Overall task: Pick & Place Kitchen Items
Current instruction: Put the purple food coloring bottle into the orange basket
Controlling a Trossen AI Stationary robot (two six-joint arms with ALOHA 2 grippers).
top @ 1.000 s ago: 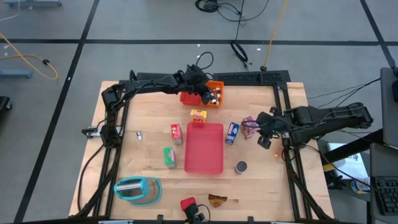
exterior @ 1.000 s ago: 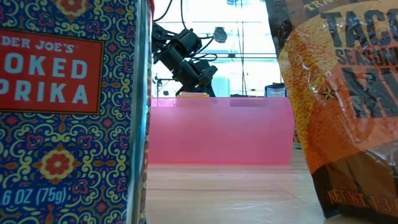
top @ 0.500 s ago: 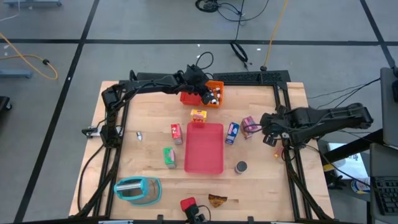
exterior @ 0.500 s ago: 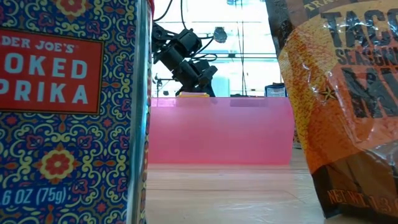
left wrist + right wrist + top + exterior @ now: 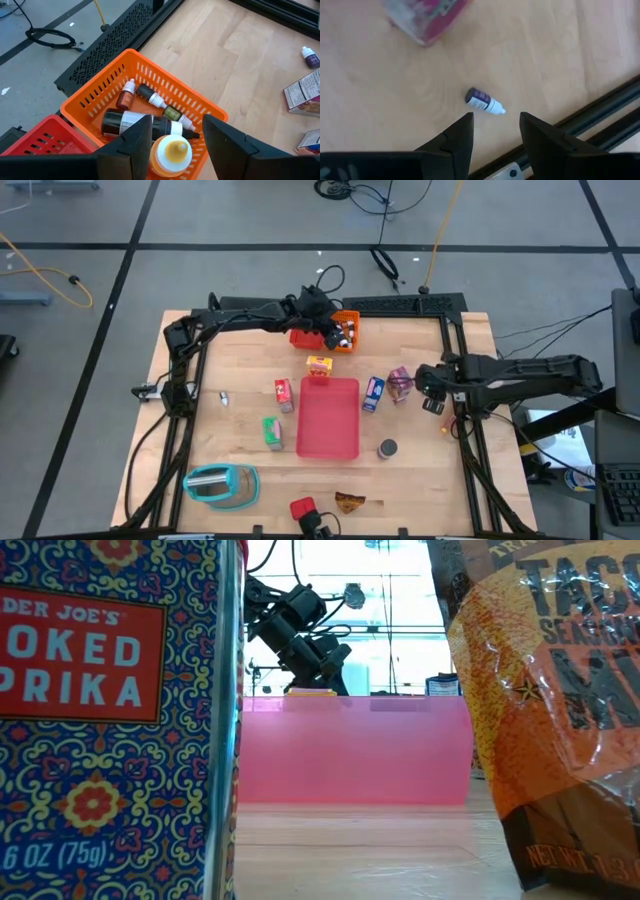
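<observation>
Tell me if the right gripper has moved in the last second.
Yes. The right gripper has drawn back from the pink packet, toward the table's right rail.

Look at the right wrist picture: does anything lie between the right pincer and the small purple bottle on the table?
Nothing visible does. The right pincer stands open above bare wood, and the small purple bottle lies on its side just ahead of the fingertips. The pink packet lies farther off, beyond the bottle.

Two matte black jointed arms, slim tubes with bulkier joint housings, thin dark cables alongside. Left gripper [image 5: 172, 145] and right gripper [image 5: 492, 142]: broad, flat black fingers.
</observation>
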